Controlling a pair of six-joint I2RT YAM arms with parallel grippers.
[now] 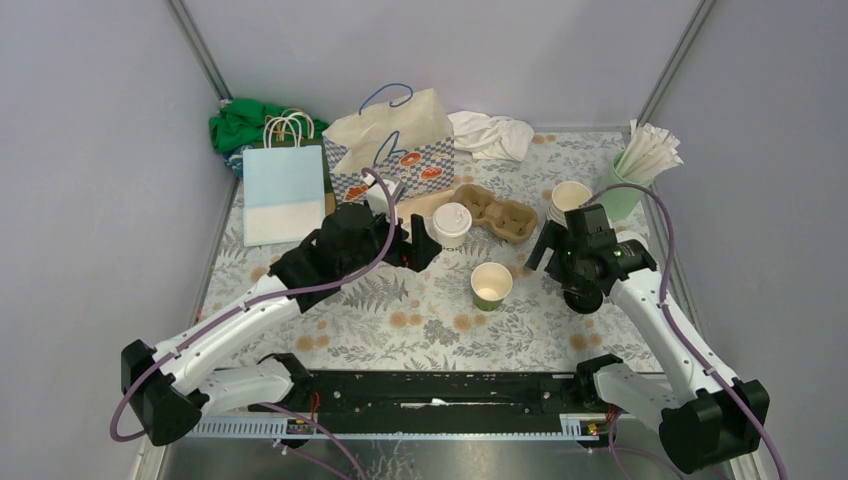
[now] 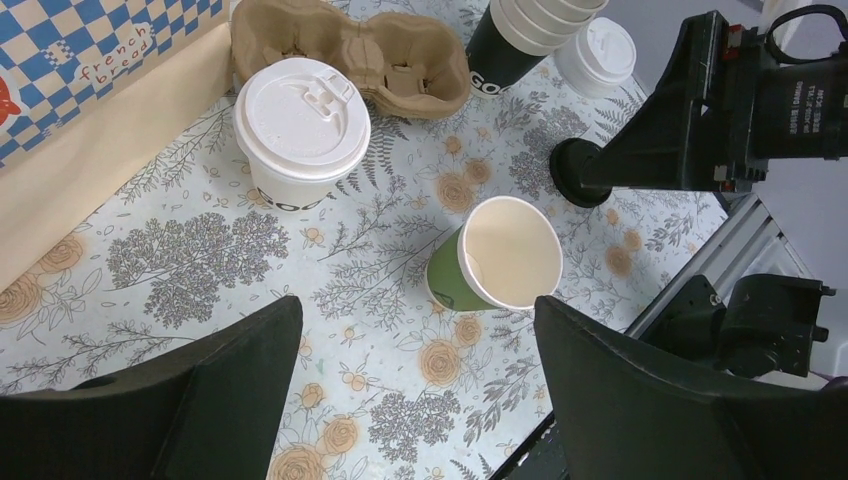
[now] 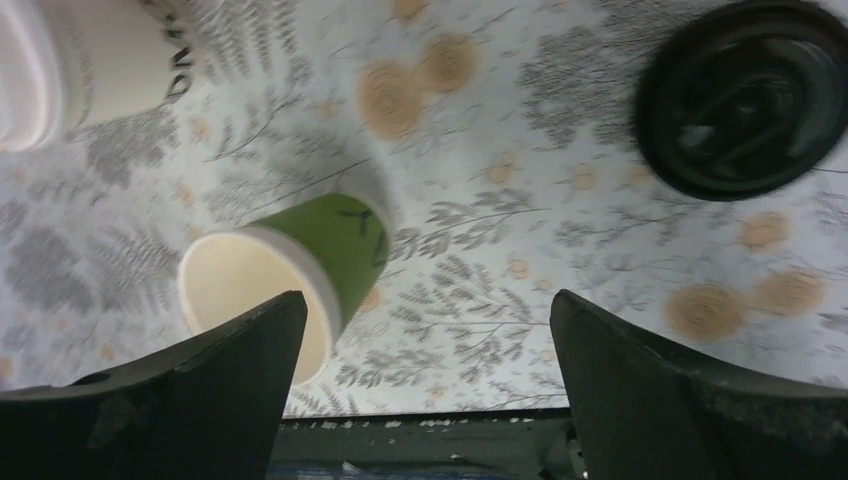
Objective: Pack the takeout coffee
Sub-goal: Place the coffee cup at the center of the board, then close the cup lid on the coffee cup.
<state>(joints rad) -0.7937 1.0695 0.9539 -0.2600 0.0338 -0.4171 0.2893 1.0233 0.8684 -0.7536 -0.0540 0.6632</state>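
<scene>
A floral-print tablecloth (image 1: 420,320) covers the surface. In the far left corner lies a crumpled green cloth (image 1: 245,120). Just in front of it, by the left edge, a pale blue paper bag with white cord handles (image 1: 284,190) stands upright. A crumpled white cloth (image 1: 492,135) sits at the far edge. Near the far right corner stands a mint-green tumbler (image 1: 620,197) holding white wrapped straws (image 1: 652,150). A black round disc (image 3: 745,95) lies nearer the right edge.

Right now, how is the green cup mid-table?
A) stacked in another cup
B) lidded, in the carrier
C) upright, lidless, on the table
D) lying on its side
C: the green cup stands upright with its cream inside showing and no lid, apart from the cardboard cup carrier.
</scene>
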